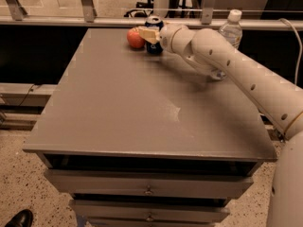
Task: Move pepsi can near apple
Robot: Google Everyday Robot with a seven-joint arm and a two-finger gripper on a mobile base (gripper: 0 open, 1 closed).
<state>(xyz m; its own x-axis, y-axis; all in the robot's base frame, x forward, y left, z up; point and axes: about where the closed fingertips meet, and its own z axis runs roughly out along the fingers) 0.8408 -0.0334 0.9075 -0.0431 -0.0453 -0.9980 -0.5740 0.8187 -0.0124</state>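
Observation:
The pepsi can, dark blue with a silver top, stands upright at the far edge of the table, just right of the red apple and almost touching it. My gripper reaches in from the right on the white arm. Its beige fingers are at the can's upper part and hide some of its side. The gripper is opening at the can, which sits at table level.
A clear plastic bottle stands at the far right of the grey table, behind my arm. A metal railing runs along the back. Drawers sit below the front edge.

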